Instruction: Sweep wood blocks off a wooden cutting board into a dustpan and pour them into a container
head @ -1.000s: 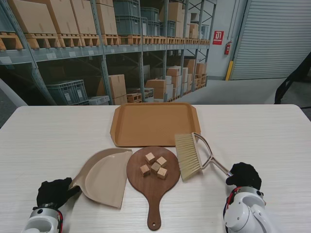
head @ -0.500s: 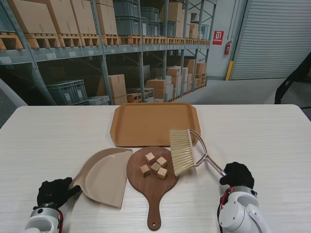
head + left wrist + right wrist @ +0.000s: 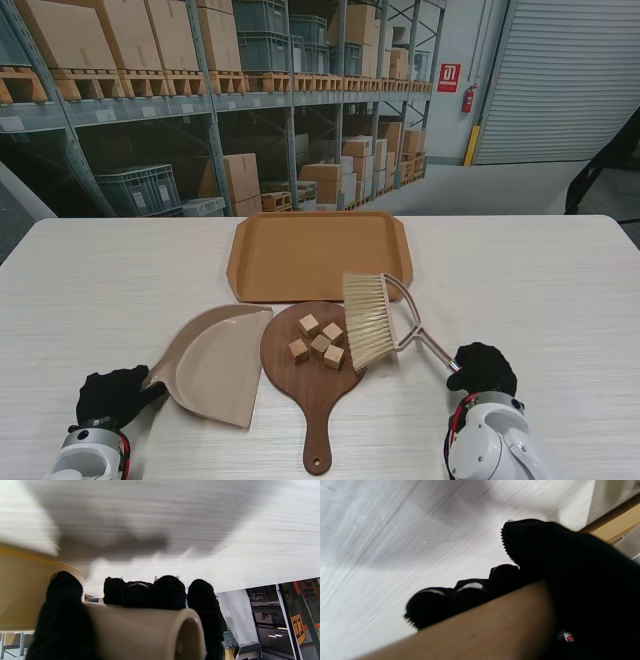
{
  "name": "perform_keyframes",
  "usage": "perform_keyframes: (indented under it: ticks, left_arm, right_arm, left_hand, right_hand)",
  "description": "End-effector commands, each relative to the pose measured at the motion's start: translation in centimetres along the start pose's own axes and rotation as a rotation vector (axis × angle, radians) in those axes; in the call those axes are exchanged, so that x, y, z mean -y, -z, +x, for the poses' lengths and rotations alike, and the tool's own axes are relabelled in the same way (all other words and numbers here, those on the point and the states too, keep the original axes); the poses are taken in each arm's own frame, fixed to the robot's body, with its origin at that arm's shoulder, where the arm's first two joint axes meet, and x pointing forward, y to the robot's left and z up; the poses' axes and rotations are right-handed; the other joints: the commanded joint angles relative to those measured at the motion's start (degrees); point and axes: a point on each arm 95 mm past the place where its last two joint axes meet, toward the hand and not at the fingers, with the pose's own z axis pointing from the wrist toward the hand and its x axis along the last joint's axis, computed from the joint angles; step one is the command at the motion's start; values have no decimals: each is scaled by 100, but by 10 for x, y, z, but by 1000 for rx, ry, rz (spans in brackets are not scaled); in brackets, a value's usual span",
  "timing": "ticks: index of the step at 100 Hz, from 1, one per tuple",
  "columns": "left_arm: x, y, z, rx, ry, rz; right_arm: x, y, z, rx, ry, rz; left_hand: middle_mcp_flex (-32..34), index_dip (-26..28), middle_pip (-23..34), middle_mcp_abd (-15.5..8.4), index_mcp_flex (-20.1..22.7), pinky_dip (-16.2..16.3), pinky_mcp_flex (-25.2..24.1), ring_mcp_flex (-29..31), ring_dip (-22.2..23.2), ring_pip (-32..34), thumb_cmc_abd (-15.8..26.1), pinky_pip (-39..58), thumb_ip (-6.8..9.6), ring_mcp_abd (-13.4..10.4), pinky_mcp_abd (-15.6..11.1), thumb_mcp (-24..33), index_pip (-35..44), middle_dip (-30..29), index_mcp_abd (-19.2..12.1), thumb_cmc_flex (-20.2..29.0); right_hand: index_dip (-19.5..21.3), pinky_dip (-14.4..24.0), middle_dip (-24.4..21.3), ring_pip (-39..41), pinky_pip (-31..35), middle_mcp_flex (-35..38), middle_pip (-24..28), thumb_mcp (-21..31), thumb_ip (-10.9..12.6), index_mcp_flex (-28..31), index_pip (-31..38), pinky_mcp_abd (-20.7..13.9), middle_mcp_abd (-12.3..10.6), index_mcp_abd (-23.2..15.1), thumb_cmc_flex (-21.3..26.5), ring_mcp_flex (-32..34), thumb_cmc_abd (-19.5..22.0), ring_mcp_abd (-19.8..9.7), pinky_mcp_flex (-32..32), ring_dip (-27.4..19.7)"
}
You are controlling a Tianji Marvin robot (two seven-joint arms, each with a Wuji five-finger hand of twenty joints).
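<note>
Right hand [image 3: 482, 368] grips brush [image 3: 368, 320], left hand [image 3: 112, 395] grips dustpan [image 3: 215, 362]; blocks [image 3: 319, 340] sit on board [image 3: 315, 380] between hands, and a fast stroke risks scattering them past the pan.

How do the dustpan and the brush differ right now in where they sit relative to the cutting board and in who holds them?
The dustpan lies left of the cutting board, its lip at the board's edge; the brush has its bristles over the board's right edge, beside the wood blocks. The left hand holds the dustpan; the right hand holds the brush. Both are gripped by their handles.
</note>
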Motion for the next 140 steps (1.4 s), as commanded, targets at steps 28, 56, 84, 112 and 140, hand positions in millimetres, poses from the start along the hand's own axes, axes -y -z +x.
perform_keyframes:
  ticks: [28, 56, 84, 112, 140]
  left_arm:
    - [-13, 6, 3, 0, -12, -55]
    - [-13, 5, 2, -3, -14, -49]
    - [-13, 5, 2, -1, -13, -48]
    - [-13, 5, 1, 3, -11, -50]
    - [-13, 5, 1, 5, -8, -52]
  right_arm:
    - [16, 7, -2, 0, 2, 69]
    - [8, 2, 2, -45, 31, 40]
    - [-24, -6, 9, -93, 60, -93]
    - [-47, -6, 9, -105, 66, -179]
    - [-39, -3, 6, -102, 88, -132]
  left_hand:
    - [347, -31, 608, -818, 302, 121, -156, 277, -2, 59, 1022, 194, 206, -780, 2, 547, 216, 247, 133, 778]
    - [324, -39, 590, -803, 281, 122, -179, 253, 9, 39, 1027, 172, 206, -770, 0, 549, 192, 248, 133, 780]
    - [322, -39, 588, -802, 279, 126, -180, 250, 17, 33, 1041, 168, 203, -769, 2, 547, 191, 252, 123, 777]
    - [324, -35, 595, -804, 286, 132, -167, 265, 23, 41, 1045, 173, 199, -775, 11, 544, 197, 256, 127, 782]
    - [331, -33, 595, -807, 285, 135, -168, 268, 23, 42, 1045, 173, 198, -773, 10, 543, 196, 255, 120, 779]
  right_hand:
    - [45, -17, 131, 564, 1120, 478, 110, 3350, 176, 1037, 1030, -663, 252, -1152, 974, 203, 198, -432, 333, 143]
    - [44, -18, 125, 567, 1119, 480, 110, 3350, 218, 1035, 1038, -677, 249, -1174, 956, 199, 234, -452, 332, 145]
    - [51, 35, 127, 603, 1178, 502, 126, 3349, 394, 1032, 1044, -818, 203, -1223, 882, 207, 351, -552, 335, 185]
    - [67, 72, 146, 668, 1245, 525, 154, 3350, 516, 1033, 1061, -919, 209, -1227, 856, 206, 369, -577, 339, 218]
    - [88, 175, 179, 835, 1446, 616, 193, 3349, 804, 1042, 1111, -1159, 219, -1234, 810, 192, 354, -626, 352, 319]
